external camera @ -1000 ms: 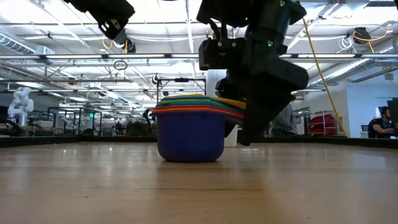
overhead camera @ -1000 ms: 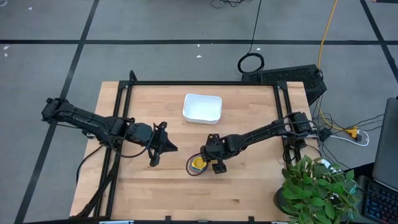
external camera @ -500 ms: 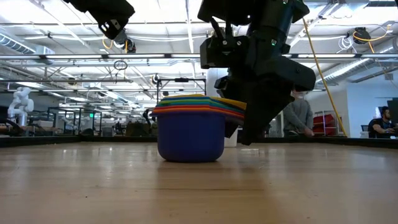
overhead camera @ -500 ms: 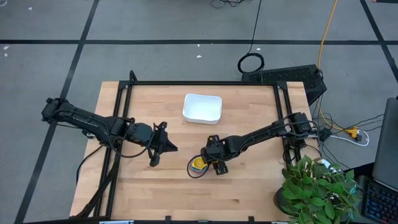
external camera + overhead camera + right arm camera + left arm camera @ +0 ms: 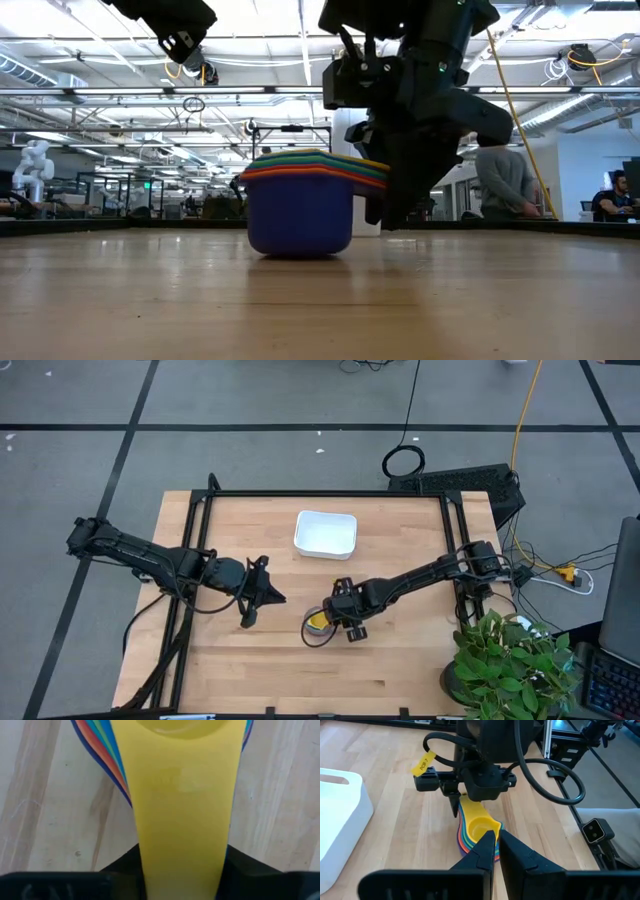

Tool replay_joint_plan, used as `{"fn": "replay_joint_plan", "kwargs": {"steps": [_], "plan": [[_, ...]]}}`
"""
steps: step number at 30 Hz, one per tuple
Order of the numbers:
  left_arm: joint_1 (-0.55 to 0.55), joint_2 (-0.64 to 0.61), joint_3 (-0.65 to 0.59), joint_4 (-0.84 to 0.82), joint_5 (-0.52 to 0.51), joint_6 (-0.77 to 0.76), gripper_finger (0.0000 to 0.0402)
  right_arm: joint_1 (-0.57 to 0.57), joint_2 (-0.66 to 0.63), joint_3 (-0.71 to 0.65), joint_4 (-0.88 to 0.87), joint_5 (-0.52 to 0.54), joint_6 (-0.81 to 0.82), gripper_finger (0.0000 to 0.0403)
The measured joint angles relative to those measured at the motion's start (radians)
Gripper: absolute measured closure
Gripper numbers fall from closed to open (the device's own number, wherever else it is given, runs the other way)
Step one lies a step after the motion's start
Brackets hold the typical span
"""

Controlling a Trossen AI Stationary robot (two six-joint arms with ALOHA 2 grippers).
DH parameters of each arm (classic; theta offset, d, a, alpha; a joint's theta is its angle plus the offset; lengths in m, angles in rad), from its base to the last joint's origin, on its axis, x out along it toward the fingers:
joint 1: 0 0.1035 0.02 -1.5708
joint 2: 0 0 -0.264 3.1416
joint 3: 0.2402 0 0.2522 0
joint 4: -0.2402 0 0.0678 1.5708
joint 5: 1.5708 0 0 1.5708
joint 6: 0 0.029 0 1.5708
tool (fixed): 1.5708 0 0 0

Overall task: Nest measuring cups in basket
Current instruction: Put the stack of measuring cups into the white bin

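Note:
The measuring cups (image 5: 316, 623) stand nested in one stack on the wood table, with the navy outer bowl (image 5: 298, 215) on its base and the yellow one on top. The handles fan out toward the table's right. My right gripper (image 5: 342, 620) comes down over those handles and is shut on them. My left gripper (image 5: 250, 605) hangs shut above the table, left of the stack, with its fingertips (image 5: 496, 837) touching nothing. The white basket (image 5: 325, 533) sits at the far middle of the table with nothing in it. My right gripper pinches the stacked handles (image 5: 182, 850) between its two fingers, one on each long edge, at the outer part away from the bowls. The fingers slant steeply down from the table's right and lie across the handles. The stack's bowl (image 5: 298, 240) rests on the table.
A black frame (image 5: 330, 493) runs along the table's far edge and down both sides. A potted plant (image 5: 510, 660) stands at the near right corner. Bare wood lies between the stack and the basket. People stand in the room beyond.
My right gripper has shut on the handles of the stack, staying where it was. The stack has been nudged slightly toward the table's left.

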Motion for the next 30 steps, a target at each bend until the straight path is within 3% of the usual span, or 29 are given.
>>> {"fn": "replay_joint_plan", "kwargs": {"steps": [30], "plan": [[0.0, 0.0, 0.0, -0.032, 0.0, 0.018, 0.0378, -0.023, -0.06, 0.0, -0.018, -0.006, 0.007, 0.0289]]}}
